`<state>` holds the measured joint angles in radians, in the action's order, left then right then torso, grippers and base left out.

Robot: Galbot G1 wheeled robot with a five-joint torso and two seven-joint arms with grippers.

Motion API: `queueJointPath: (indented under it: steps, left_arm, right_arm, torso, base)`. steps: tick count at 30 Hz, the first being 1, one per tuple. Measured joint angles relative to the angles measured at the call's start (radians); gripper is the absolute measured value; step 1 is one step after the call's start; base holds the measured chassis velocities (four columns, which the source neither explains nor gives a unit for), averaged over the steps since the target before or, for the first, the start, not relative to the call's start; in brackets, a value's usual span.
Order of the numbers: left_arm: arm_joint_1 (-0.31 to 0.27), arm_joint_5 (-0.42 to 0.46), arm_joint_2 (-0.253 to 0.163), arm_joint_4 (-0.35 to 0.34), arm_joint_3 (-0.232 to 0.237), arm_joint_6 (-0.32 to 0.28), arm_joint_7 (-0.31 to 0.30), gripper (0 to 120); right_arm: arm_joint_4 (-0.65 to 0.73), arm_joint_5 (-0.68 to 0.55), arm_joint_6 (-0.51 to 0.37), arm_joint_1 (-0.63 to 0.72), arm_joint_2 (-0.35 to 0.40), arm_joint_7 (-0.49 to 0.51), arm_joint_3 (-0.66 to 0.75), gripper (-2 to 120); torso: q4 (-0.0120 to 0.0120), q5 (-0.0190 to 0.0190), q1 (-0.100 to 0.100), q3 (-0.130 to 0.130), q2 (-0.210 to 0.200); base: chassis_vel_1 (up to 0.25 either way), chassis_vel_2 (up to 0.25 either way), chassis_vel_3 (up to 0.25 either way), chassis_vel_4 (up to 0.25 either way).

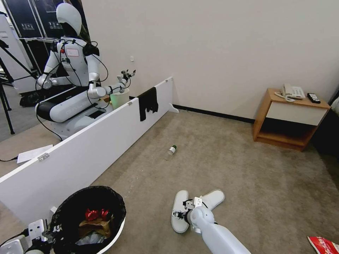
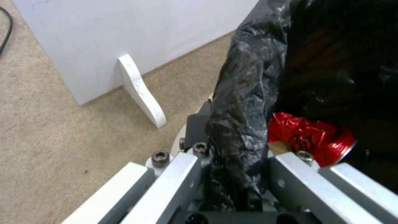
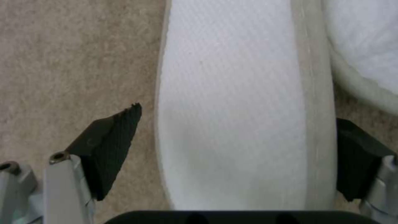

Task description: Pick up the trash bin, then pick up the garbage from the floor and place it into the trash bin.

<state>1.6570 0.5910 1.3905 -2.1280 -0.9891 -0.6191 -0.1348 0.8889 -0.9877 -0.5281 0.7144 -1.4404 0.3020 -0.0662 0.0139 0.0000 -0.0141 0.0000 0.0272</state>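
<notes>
Head view, left to right. At lower left the left hand [image 1: 53,231] is clamped on the near rim of the trash bin [image 1: 114,233], a round white bin lined with a black bag [image 1: 70,208]. The left wrist view shows its two fingers [image 2: 178,174] pressed against either side of the bag-covered rim [image 2: 240,130], one outside the bin and one inside. Inside the bin lie crushed red cans [image 1: 94,214], a brown paper bag [image 1: 92,225] and pale crumpled litter beneath them; a red can [image 2: 311,137] also appears just beyond the inner finger.

Behind the bin a long white board [image 1: 88,151] stands on the carpet [image 1: 247,176] on a white foot [image 2: 141,90], with a black cloth [image 1: 147,102] draped over its top edge. Farther along the carpet, near the board, a small green-capped bottle [image 1: 172,150] lies on its side.

At lower centre two white slippers [image 1: 212,198] lie on the carpet, touching at their near ends and splayed apart. The right hand [image 1: 180,213] is lowered over the left slipper [image 1: 178,208]; in the right wrist view its dark finger pads [image 3: 112,146] stand wide apart, one on each side of that slipper's sole [image 3: 232,118], not gripping it, with the second slipper [image 3: 365,46] beside.

At the lower right edge lies a red snack packet [image 1: 323,244].
</notes>
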Motion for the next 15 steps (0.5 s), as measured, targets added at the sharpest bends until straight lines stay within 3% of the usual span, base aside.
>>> queueJointPath:
  steps: [6, 15]
  left_arm:
    - [0.002, -0.001, -0.001, 0.002, -0.001, 0.004, 0.001, 2]
    - [-0.001, -0.006, 0.001, 0.012, 0.002, 0.005, 0.002, 2]
  right_arm:
    - [-0.042, 0.028, 0.017, -0.011, -0.009, -0.036, 0.012, 85]
    - [-0.028, 0.048, 0.034, 0.004, -0.001, -0.04, 0.017, 52]
  torso:
    - [-0.0001, 0.0, 0.0, 0.0, 0.0]
    - [0.0003, -0.0002, 0.0, 0.0, 0.0]
  base:
    - [0.0, 0.0, 0.0, 0.0]
    - [0.0, 0.0, 0.0, 0.0]
